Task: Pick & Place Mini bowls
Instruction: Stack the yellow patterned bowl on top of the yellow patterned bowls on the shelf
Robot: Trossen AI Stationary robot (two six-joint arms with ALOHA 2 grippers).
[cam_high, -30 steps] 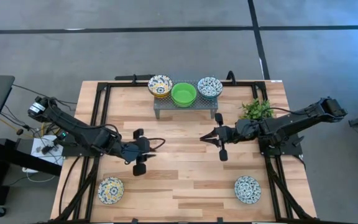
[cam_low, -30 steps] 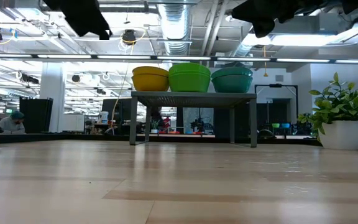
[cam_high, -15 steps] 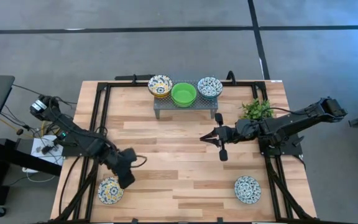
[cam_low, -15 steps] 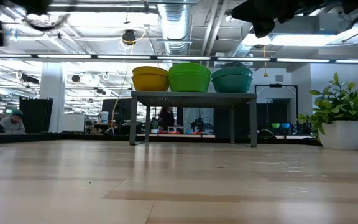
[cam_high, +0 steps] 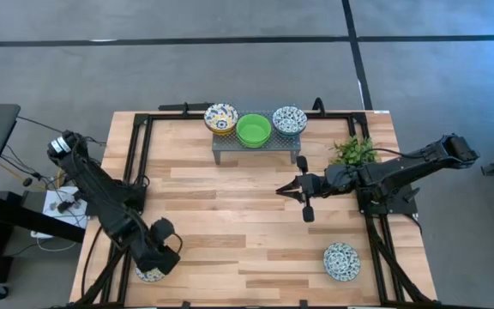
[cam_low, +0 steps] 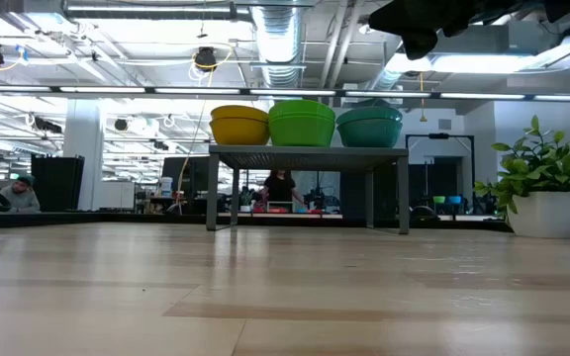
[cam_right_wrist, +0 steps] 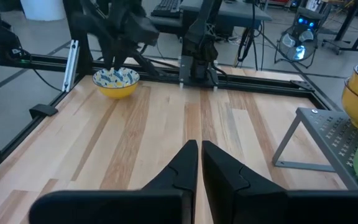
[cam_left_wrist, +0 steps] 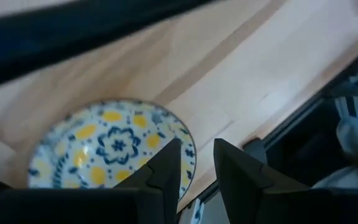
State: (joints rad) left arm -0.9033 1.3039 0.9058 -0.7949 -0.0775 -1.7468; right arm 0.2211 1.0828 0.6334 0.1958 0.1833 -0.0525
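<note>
Three mini bowls sit on the grey rack at the far edge: a yellow-toned patterned one, a plain green one and a blue-white one. Another blue-patterned bowl rests on the table near the right corner. A yellow bowl with a blue and yellow floral inside stands at the near-left corner, mostly hidden in the high view. My left gripper hangs over it, open, pointing down. One finger is above the bowl's inside and the other is outside its rim. My right gripper hovers shut over mid-table. My left gripper comes from above with its fingers on either side of the yellow bowl's rim, on the side toward the table's middle. Whether they touch the rim, I cannot tell. The bowl stands upright on the table.
A small green plant in a white pot stands at the right, beside the rack. Black frame rails run along the table's left, right and far edges. Bare wood lies between the arms. A person moves in the room beyond the table.
My left arm has swung from mid-table toward the near-left corner. Its gripper has turned downward and come down over the yellow patterned bowl. The right arm and all the bowls have stayed put.
</note>
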